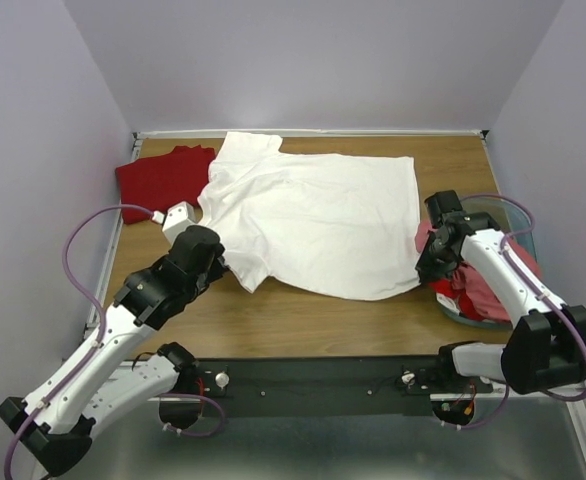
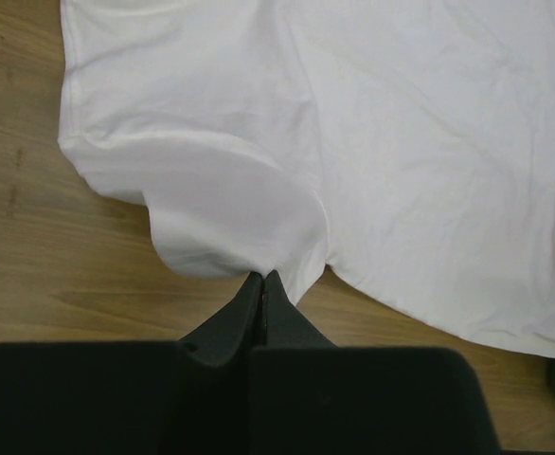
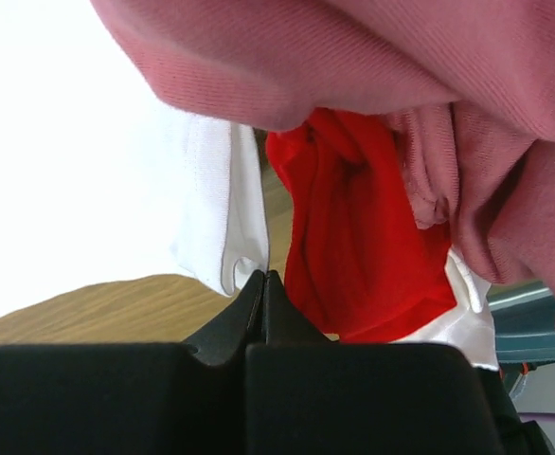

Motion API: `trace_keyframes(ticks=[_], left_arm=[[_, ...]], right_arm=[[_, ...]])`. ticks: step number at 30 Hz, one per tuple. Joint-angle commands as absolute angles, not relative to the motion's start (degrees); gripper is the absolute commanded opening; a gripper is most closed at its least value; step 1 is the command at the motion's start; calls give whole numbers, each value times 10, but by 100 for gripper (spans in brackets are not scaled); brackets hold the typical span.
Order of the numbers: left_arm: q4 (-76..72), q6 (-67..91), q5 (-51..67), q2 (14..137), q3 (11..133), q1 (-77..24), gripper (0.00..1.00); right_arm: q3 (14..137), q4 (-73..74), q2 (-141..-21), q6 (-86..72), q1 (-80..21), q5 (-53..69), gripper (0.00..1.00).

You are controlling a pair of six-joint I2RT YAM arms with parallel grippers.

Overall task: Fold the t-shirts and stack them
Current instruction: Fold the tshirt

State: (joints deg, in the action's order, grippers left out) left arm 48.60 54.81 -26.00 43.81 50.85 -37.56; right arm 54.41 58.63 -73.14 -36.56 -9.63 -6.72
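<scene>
A large white t-shirt (image 1: 318, 215) lies spread flat across the middle of the table. My left gripper (image 1: 223, 263) is shut on the edge of its near left sleeve; in the left wrist view the shut tips (image 2: 263, 277) pinch the white cloth (image 2: 401, 142). My right gripper (image 1: 426, 268) is at the shirt's near right corner. In the right wrist view its shut tips (image 3: 263, 277) pinch the white hem (image 3: 211, 218). A dark red t-shirt (image 1: 163, 175) lies at the back left. A red shirt (image 3: 353, 237) and a pink shirt (image 3: 353, 57) hang close by the right gripper.
A teal plastic bin (image 1: 525, 235) at the table's right edge holds the red and pink shirts (image 1: 478, 290), under my right arm. Bare wood (image 1: 303, 325) runs along the near edge. Walls close in the back and both sides.
</scene>
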Motion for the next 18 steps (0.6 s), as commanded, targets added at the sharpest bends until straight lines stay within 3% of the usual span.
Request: trace_keyframes(ticks=[1, 8, 18], left_arm=[[461, 493, -247, 458, 532, -374, 0], [397, 349, -267, 594, 602, -351, 0], [270, 173, -163, 728, 659, -244, 0]], right_arm=[[587, 599, -755, -378, -92, -46, 0], [661, 584, -828, -346, -93, -70, 1], [740, 538, -946, -308, -74, -67, 0]])
